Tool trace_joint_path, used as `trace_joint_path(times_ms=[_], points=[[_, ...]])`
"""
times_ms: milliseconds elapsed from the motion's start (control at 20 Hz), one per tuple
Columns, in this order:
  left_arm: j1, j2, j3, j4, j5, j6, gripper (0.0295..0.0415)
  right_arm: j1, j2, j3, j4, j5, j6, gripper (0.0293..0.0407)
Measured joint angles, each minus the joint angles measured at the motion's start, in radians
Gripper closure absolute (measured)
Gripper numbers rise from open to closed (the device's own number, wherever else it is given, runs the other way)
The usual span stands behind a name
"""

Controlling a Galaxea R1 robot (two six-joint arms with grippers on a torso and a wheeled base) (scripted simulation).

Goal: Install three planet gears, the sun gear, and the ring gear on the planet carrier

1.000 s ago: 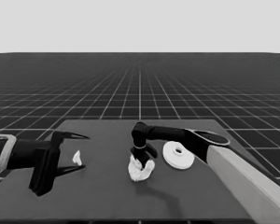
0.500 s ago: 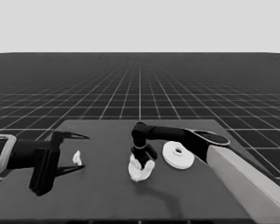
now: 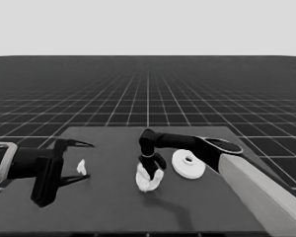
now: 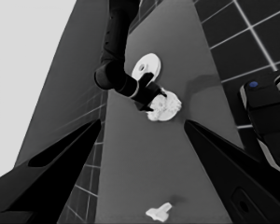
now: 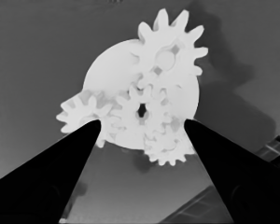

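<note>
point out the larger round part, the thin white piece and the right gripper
larger round part [image 3: 196, 168], head view, on its flat rim right of the hole
thin white piece [image 3: 81, 167], head view, on its middle
right gripper [image 3: 153, 167], head view, between its fingertips over the gears

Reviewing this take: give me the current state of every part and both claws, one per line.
Smaller round part: flat on the table, four gears on it.
Gears: one central, three around it, teeth meshing.
Larger round part: flat on the table beside the stack, not yet installed.
Thin white piece: loose on the table at the left end.
Right claw: open, over the gears, holding nothing.
Left claw: open, parked at the left end.
</note>
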Motion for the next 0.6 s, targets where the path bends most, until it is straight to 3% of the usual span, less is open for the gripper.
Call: trace_joint_path(times_ms=[200,250,350,600], points=[[0.0,0.0,0.0,0.0,0.0,0.0,0.0326,0.0,0.0,0.0,0.0,0.0,0.0,0.0315],[0.0,0.0,0.0,0.0,0.0,0.0,0.0326,0.048,-0.01,0.04,0.042,-0.027,-0.392,0.0307],[0.0,0.0,0.0,0.0,0.0,0.0,0.0326,0.108,-0.015,0.066,0.086,-0.041,-0.787,0.0312],[0.0,0.0,0.0,0.0,0.0,0.0,0.0326,0.134,-0.017,0.074,0.112,-0.041,-0.987,0.0315]])
